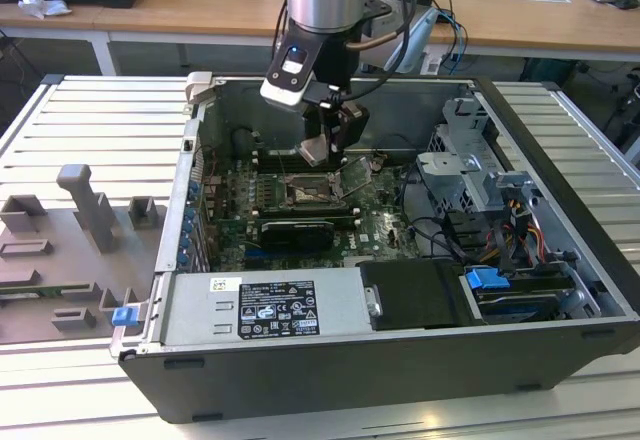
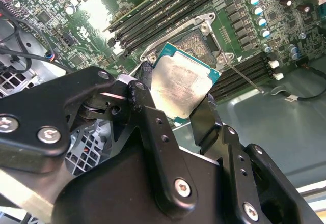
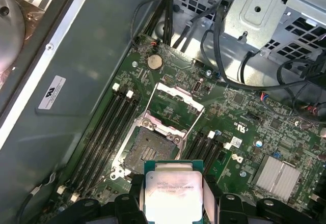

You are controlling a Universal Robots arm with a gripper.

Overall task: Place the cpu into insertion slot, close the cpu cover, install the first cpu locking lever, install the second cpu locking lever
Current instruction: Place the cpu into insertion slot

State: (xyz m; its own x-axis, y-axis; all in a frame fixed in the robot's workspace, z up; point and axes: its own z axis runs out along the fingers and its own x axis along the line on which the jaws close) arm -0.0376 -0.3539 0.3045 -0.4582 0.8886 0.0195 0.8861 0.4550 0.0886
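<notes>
My gripper (image 1: 322, 148) is shut on the cpu (image 1: 315, 150), a flat square chip with a pale metal face and a green edge. It hangs tilted just above the insertion slot (image 1: 305, 192), not touching it. In both wrist views the cpu (image 2: 184, 89) (image 3: 172, 193) sits clamped by its edges between the black fingers (image 2: 147, 96). The insertion slot (image 3: 147, 150) lies bare, its dark pin grid showing inside a silvery rim. The cpu cover (image 3: 175, 99) (image 1: 357, 174) stands swung open on its hinge at the slot's right edge in the exterior view. A thin locking lever (image 2: 244, 79) sticks out beside the slot.
The green board lies deep in an open computer case (image 1: 560, 220) with a power supply (image 1: 270, 310) at the front. Black memory slots (image 3: 109, 127) flank the slot on both sides. Cables (image 1: 440, 230) and a drive cage (image 1: 470, 155) crowd the exterior view's right. Grey fixtures (image 1: 85, 210) stand outside.
</notes>
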